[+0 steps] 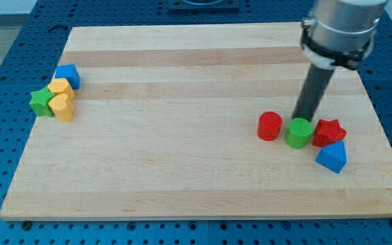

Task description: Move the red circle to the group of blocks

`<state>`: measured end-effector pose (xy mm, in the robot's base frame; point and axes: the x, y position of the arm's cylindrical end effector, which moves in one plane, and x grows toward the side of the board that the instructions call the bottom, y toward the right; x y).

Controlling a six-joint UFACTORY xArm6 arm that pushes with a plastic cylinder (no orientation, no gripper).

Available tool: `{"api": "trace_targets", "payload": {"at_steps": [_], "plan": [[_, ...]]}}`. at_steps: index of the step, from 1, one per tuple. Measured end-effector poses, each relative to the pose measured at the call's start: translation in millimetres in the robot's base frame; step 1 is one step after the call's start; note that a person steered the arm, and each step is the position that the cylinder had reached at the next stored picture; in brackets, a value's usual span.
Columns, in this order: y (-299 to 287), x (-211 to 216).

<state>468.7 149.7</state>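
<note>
Take the red circle as your landmark: it stands on the board toward the view's right, well apart from the group at the far view's left. That group is a blue block, two yellow blocks and a green star, all touching or nearly so.

Just to the view's right of the red circle sits a green cylinder, then a red star and a blue triangle below the star. My tip comes down just behind the green cylinder, to the upper right of the red circle; its very end seems hidden by the cylinder's top. There is no gripper on this rod, so nothing to spread or pinch.

Watch for this: the tip looks to be on the wrong block's side. If you drive it leftward from here, it would likely catch the green cylinder first and shove both pieces together, or clip the red circle off-centre so it slides toward the view's bottom. Over the long run to the group, a round block can roll off the tip's line. Arriving too hard may also scatter the group.
</note>
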Motion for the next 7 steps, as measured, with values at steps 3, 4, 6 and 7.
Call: {"api": "trace_targets", "payload": {"at_steps": [3, 4, 6, 7], "plan": [[-185, 6], [-139, 6], [-89, 49], [-133, 65]]}}
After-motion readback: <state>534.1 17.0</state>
